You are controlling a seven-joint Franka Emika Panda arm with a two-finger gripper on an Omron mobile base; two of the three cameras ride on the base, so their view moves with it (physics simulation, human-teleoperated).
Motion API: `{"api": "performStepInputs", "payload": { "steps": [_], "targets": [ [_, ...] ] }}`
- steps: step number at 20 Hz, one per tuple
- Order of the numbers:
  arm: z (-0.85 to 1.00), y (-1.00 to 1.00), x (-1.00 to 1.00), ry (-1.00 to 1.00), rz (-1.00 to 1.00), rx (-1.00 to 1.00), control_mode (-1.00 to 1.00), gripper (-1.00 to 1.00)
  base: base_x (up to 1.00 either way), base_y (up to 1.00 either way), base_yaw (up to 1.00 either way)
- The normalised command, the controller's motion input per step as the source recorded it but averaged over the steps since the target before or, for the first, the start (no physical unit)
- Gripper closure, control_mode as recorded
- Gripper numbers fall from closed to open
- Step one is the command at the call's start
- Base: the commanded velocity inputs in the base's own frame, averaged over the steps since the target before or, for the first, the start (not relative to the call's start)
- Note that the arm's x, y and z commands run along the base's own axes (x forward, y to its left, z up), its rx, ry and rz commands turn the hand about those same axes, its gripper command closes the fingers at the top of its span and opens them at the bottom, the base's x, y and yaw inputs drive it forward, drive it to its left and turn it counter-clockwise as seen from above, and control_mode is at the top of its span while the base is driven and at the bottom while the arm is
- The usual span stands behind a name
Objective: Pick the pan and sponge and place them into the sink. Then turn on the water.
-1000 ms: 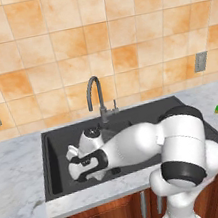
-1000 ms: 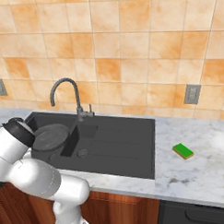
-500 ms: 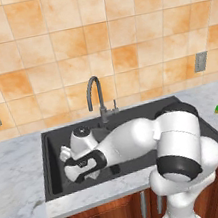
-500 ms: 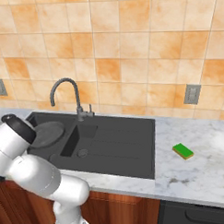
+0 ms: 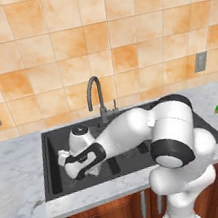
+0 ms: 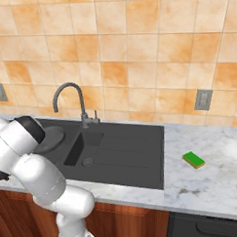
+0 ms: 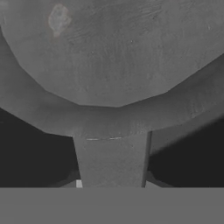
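One pan [image 7: 109, 57] hangs from the hand in the large left basin of the one black sink [image 6: 127, 154], its handle running straight toward the hand [image 5: 79, 163], which is down low in that basin; the fingers are closed on the handle. One green sponge [image 6: 193, 159] sits on the marble worktop [image 6: 211, 184], to the right of the sink and well apart from it. One grey gooseneck faucet [image 5: 97, 97] stands behind the basins.
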Motion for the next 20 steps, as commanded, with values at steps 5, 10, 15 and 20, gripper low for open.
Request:
{"api": "performStepInputs", "payload": {
  "steps": [5, 10, 15, 20],
  "targets": [
    [-0.50, 0.00, 0.28, 0.07, 0.10, 0.00, -1.00, 1.00, 0.00, 0.00, 0.00],
    [-0.50, 0.00, 0.37, 0.08, 0.00, 0.00, -1.00, 1.00, 0.00, 0.00, 0.00],
    [-0.04, 0.17, 0.08, 0.01, 0.00, -0.07, -1.00, -1.00, 0.00, 0.00, 0.00],
    [0.00, 0.10, -0.09, 0.00, 0.00, -0.15, -1.00, -1.00, 0.00, 0.00, 0.00]
  ]
}}
